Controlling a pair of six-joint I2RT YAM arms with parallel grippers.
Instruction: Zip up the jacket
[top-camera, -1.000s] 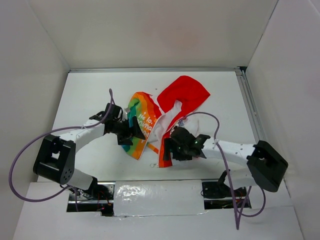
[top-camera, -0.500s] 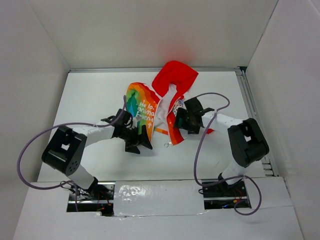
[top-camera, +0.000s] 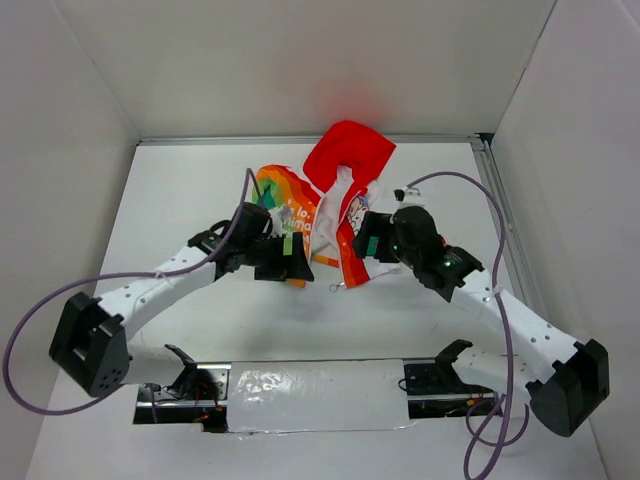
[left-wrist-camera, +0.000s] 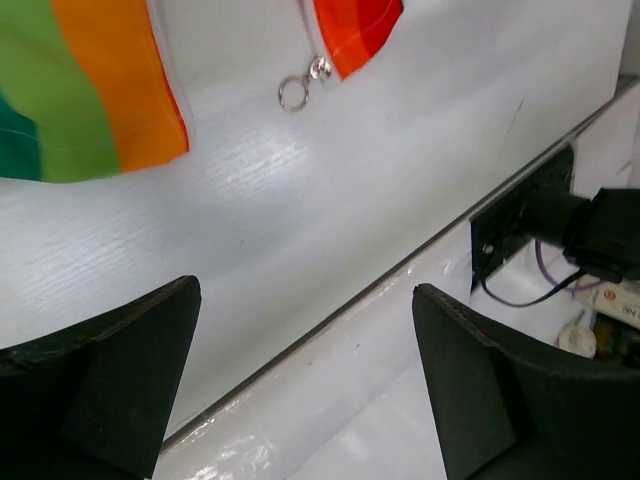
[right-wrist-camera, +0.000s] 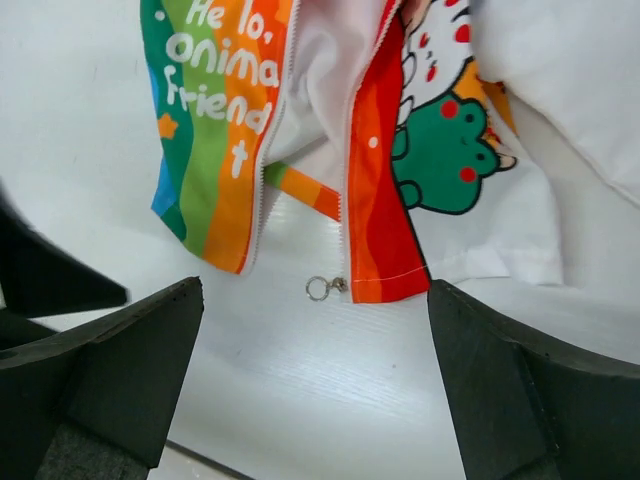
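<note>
Top external view: jacket (top-camera: 322, 200) lies unzipped on the table (top-camera: 180, 200), left gripper (top-camera: 288, 264) and right gripper (top-camera: 363, 241) flanking its hem, both wide and empty, ring pull (right-wrist-camera: 322, 288) just below.

A white table (top-camera: 170, 190) lies in the middle. White panels rise from its edges: a back wall (top-camera: 300, 60) at the far edge, a left wall (top-camera: 50, 150) and a right wall (top-camera: 580, 120). A metal rail (top-camera: 506, 225) runs along the table's far and right edges. Shiny tape (top-camera: 315, 385) covers its near edge, with a white board (top-camera: 300, 445) beyond.
</note>
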